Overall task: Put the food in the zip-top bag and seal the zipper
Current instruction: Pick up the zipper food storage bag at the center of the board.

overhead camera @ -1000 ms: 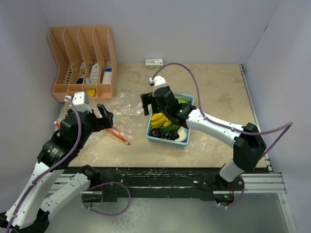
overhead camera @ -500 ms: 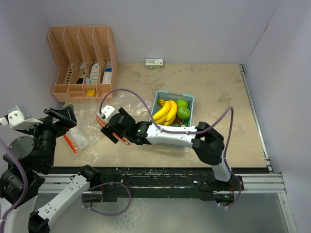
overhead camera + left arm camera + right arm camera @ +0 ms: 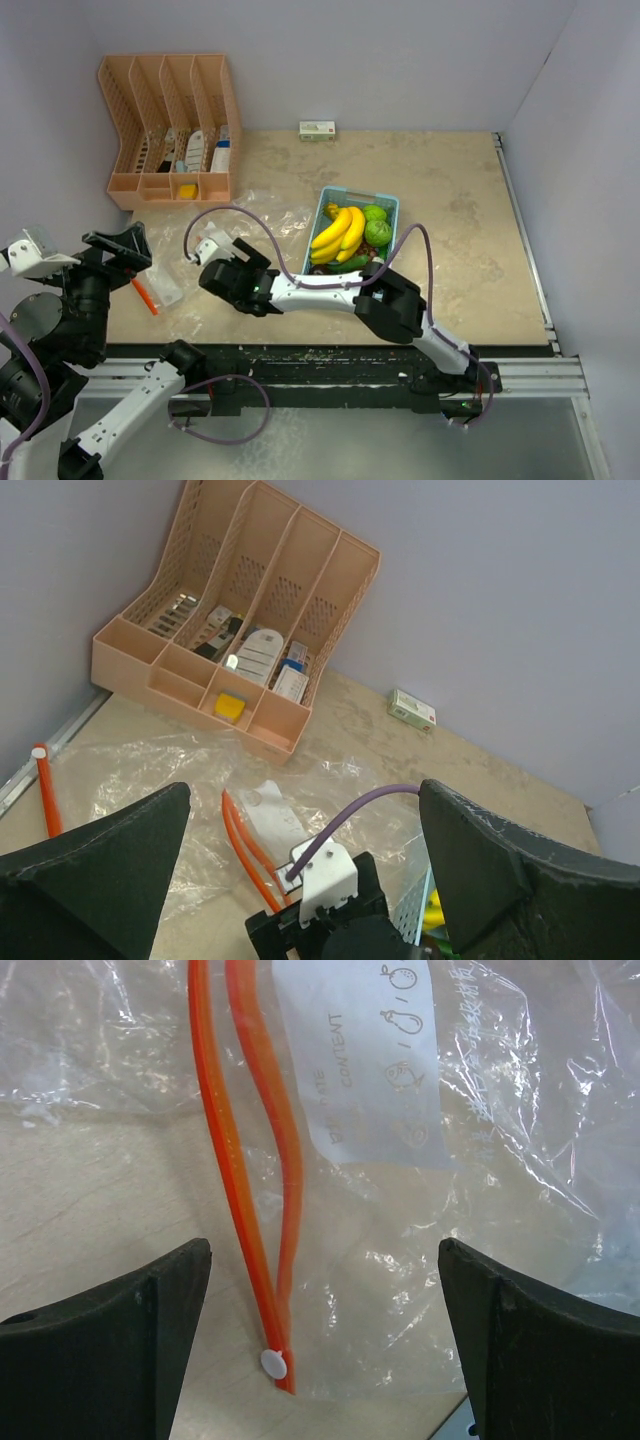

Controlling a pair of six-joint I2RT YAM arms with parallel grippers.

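Top external view puts the left gripper (image 3: 128,245) at the far left, raised above the table (image 3: 450,200), its fingers spread with nothing between them. Just right of it the clear zip-top bag (image 3: 500,1140) lies on the table, its orange zipper (image 3: 235,1160) parted (a white slider (image 3: 272,1363) sits at one end). The right gripper (image 3: 325,1250) hangs over the bag, fingers wide apart, holding nothing. Farther right, the banana bunch (image 3: 340,232) and round green fruits (image 3: 378,230) sit in the light-blue basket (image 3: 392,203), outside the bag.

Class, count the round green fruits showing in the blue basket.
2. One green fruit lies at the basket's far right corner, the other just nearer, beside the bananas. Others may be hidden.
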